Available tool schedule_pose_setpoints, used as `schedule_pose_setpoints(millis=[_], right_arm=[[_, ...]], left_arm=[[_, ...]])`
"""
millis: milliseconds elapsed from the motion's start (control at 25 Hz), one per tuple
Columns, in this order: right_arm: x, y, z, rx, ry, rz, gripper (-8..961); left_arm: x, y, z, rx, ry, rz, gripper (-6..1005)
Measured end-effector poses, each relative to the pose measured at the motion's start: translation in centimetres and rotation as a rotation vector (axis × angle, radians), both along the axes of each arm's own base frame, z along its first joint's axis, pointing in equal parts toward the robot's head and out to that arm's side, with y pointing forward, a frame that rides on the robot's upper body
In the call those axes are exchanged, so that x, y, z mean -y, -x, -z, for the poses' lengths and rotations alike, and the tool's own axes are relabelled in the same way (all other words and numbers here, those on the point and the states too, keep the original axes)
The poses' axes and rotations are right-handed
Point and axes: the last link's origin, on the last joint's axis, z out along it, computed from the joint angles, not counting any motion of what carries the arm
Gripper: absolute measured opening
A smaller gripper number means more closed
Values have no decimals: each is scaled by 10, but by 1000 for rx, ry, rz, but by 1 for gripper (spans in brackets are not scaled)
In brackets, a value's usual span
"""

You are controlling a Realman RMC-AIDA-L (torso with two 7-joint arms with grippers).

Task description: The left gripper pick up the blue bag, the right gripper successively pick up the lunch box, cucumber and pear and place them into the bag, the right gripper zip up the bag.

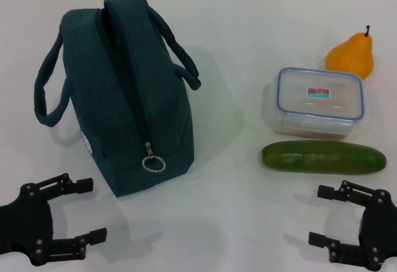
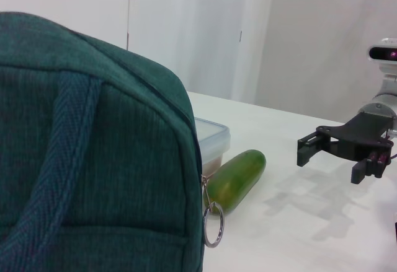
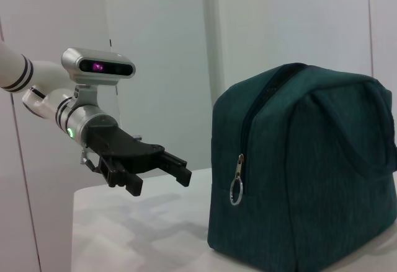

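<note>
Right, the bag point(image 1: 127, 92) stands upright on the left half of the white table point(image 1: 236, 210), zipped shut along its top, the zipper ring point(image 1: 153, 163) hanging down the end that faces the robot and both loop handles drooping to either side. Low at the near left, the left gripper point(image 1: 84, 213) hovers just off the bag's near corner, fingers spread wide and holding nothing. Over on the right, the right gripper point(image 1: 327, 216) mirrors it at the near edge, also wide open and empty, just in front of the cucumber point(image 1: 322, 157). That cucumber lies crosswise on the table, right against the near side of the box point(image 1: 318, 101), whose blue-rimmed lid is on with a small sticker on top. Behind the box, at its far right corner, sits the pear point(image 1: 352, 57), stem pointing up. A clear gap of table separates the bag from the three food items.
</note>
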Motion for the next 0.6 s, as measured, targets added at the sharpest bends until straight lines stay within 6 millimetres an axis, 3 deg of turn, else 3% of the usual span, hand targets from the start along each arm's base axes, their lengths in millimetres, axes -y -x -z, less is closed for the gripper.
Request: schedule_pose_setpoints(millis=[440,560,600], right_arm=[[0,0,0,-1,0,-1,754],[0,0,0,-1,0,0,755],[0,0,0,-1,0,0,755]], left_arm=[[0,0,0,2,0,-2,869],[-4,0,-5,42,3,-77,867],[-14,1,-18,106,13,-208,866]])
